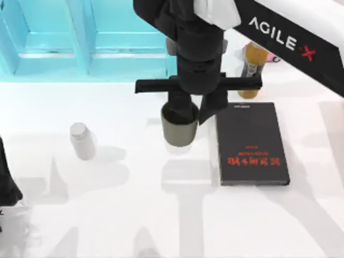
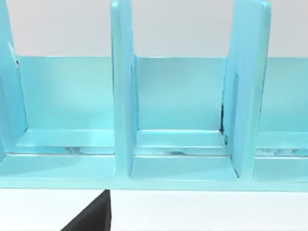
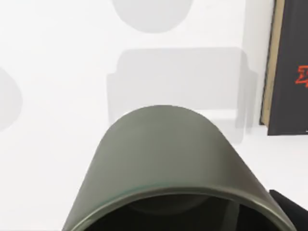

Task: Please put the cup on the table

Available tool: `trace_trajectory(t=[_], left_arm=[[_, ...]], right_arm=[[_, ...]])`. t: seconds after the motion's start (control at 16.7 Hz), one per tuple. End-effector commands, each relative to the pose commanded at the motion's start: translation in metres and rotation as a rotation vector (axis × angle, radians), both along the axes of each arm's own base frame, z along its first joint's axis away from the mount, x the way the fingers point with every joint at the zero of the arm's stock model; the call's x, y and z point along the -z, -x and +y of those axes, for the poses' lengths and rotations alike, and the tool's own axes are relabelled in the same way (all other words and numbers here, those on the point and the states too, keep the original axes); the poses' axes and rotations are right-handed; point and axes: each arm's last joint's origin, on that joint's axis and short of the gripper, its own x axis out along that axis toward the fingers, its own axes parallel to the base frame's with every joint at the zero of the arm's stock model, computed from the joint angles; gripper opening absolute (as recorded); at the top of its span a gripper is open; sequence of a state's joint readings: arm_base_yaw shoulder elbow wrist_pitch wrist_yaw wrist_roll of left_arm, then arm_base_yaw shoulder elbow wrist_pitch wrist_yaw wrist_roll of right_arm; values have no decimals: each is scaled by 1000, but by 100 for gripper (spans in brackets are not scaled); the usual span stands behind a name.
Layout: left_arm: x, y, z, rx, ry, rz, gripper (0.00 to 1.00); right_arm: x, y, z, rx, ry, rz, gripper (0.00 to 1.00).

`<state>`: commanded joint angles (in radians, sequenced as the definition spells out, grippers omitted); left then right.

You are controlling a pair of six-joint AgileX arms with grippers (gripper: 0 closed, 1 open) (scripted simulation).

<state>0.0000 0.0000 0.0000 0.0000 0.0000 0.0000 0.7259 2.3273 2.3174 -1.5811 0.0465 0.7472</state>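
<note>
The right end effector [image 1: 192, 112] comes down from above onto the cup [image 1: 179, 129], with one dark finger [image 1: 213, 107] outside the cup's wall on the side facing the book and the other finger at the rim; it is clenched on the cup's rim. The cup stands upright, olive-grey with a dark inside, and in the top view I cannot tell whether its base touches the table [image 1: 161, 215] or hangs just above it. In the right wrist view the cup [image 3: 166, 159] is close under the camera, its rim towards the lens, with the arm's grey shadow on the white table [image 3: 57, 72] beyond it.

Taking the cup as the landmark: the black book [image 1: 251, 144] with red lettering lies flat just to its right, apart from it. The amber bottle [image 1: 252, 70] stands beyond the book's far edge. The small grey capped jar [image 1: 81, 140] stands well to the cup's left. The turquoise shelf unit [image 1: 80, 37] runs along the far side of the table, behind the cup.

The left arm [image 1: 8, 183] sits parked at the table's left edge, far from the cup; its wrist view faces the shelf unit's [image 2: 183, 120] open compartments, and I cannot tell the state of its end effector.
</note>
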Motion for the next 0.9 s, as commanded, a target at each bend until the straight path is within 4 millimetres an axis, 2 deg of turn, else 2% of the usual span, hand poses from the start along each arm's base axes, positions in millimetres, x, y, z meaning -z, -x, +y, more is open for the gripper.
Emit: trace_trajectory(t=[0.42,0.54,0.72,0.9], left_arm=[[0,0,0,0,0,0,100],[0,0,0,0,0,0,100],[0,0,0,0,0,0,100],[0,0,0,0,0,0,100]], right_arm=[[3,0,1,8,-4,0,0],[16,-3,2,17,-5,0,0],[49,-1,6,8,0,2,0],[64,1,9,0,2,1,0]])
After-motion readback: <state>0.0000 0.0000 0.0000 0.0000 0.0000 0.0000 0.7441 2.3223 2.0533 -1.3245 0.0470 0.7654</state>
